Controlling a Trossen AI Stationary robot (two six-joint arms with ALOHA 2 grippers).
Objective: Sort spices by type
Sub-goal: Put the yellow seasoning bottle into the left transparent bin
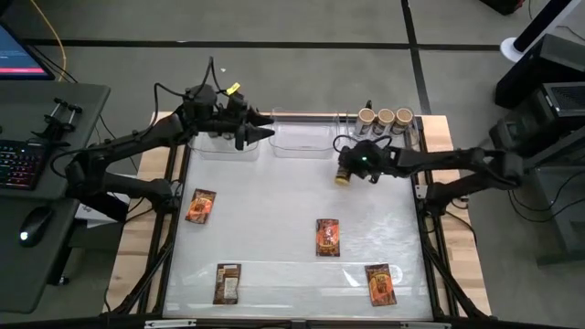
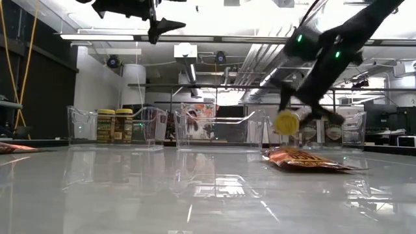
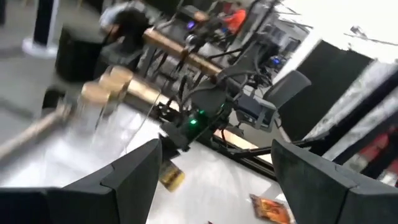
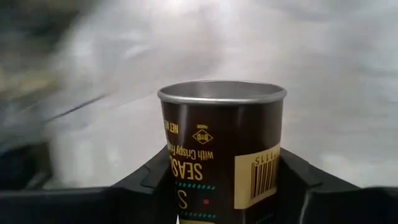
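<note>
Right gripper (image 1: pixel 345 174) is clamped on a yellow-lidded jar (image 1: pixel 342 178), lifted off the surface (image 1: pixel 274 219), lid pointing sideways in the low view; the right wrist view shows the jar body (image 4: pixel 221 149) seated between both fingers. Two matching jars (image 2: pixel 114 125) sit in the left bin (image 2: pixel 84 127); three tan-lidded jars (image 1: pixel 385 117) sit in the right bin (image 1: pixel 416 128). Four packets (image 1: pixel 327 237) lie flat on the surface, unsorted. Left gripper (image 1: pixel 260 133) hovers over the left bin, fingers spread, empty. Best move, as a judgement: keep the squeeze firm, carry the jar high over the middle bin (image 1: pixel 302 139), and release only once it is low inside the left bin beside its pair, clear of the left arm.
</note>
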